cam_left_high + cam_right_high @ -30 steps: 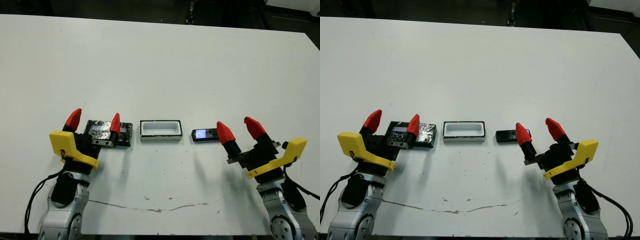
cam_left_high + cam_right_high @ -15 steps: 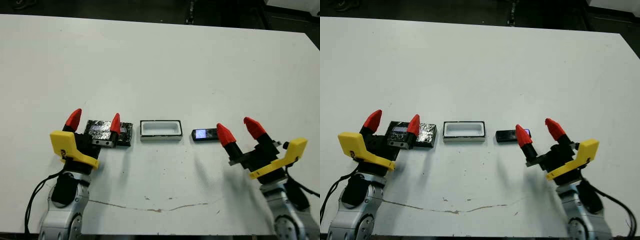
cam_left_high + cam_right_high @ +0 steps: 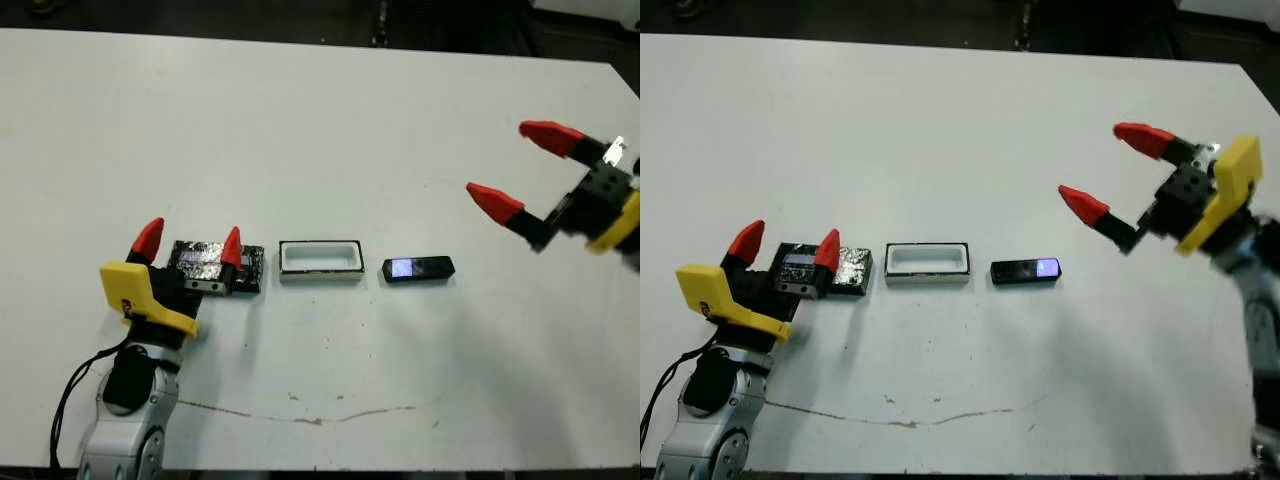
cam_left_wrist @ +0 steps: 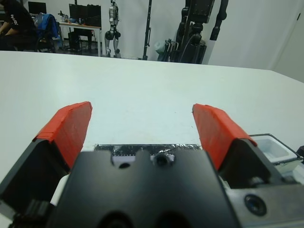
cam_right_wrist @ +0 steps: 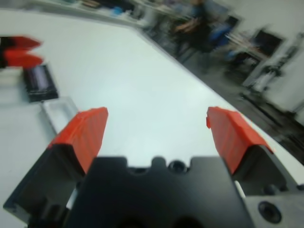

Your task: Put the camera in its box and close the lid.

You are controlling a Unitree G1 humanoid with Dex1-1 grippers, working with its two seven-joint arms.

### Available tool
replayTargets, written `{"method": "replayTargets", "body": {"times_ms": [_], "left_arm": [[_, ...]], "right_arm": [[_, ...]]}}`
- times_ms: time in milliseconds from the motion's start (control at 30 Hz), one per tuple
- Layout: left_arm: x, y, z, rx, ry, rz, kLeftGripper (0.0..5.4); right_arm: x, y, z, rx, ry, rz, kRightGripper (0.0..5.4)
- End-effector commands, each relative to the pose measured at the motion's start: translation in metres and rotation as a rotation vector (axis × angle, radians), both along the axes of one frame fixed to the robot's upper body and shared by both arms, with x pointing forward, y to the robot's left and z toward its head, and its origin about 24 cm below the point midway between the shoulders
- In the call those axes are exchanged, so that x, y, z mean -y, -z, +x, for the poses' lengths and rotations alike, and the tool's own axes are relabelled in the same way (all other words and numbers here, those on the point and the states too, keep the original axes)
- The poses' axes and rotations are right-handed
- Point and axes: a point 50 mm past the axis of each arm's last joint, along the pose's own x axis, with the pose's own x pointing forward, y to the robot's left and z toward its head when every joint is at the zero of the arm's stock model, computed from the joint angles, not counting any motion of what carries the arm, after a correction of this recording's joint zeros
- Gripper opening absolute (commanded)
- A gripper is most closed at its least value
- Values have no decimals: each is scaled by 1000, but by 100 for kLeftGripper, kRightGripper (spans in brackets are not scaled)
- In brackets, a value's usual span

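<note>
The camera (image 3: 418, 268), a small black gadget with a bluish screen, lies flat on the table just right of the box (image 3: 320, 273). The box is a white-rimmed tray, empty inside. Left of it lies the black speckled lid (image 3: 250, 268), partly hidden behind my left gripper (image 3: 190, 240), which hovers open at the lid's near edge. The left wrist view shows the lid (image 4: 142, 148) just beyond the open fingers. My right gripper (image 3: 498, 160) is open, raised well above the table, far right of the camera and holding nothing.
The white table (image 3: 320, 130) stretches wide behind the three items. A thin brownish scratch (image 3: 310, 415) runs near its front edge. Beyond the table's far edge, the wrist views show a room with equipment and a seated person (image 4: 16, 28).
My right gripper has risen from its hover above the table beside the camera and swung up and to the right, leaving the camera fully in view. The left gripper, lid, box and camera have not moved.
</note>
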Motion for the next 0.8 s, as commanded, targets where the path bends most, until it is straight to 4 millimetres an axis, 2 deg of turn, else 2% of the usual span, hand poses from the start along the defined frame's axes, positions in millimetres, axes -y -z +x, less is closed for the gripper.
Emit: {"method": "replayTargets", "body": {"times_ms": [33, 233, 400, 567, 800], "left_arm": [[-2, 4, -1, -25, -11, 13, 539], [-2, 3, 0, -23, -11, 11, 539], [-2, 3, 0, -23, -15, 18, 539], [-3, 3, -1, -23, -21, 25, 539], [-3, 5, -2, -31, -17, 24, 539]], "right_arm": [[-2, -2, 9, -36, -79, -178, 540], [-18, 3, 21, -97, -230, -441, 540], [-30, 18, 28, -174, -347, -520, 540], [-39, 25, 30, -194, -378, -636, 540], [-46, 40, 29, -243, -411, -694, 540]]}}
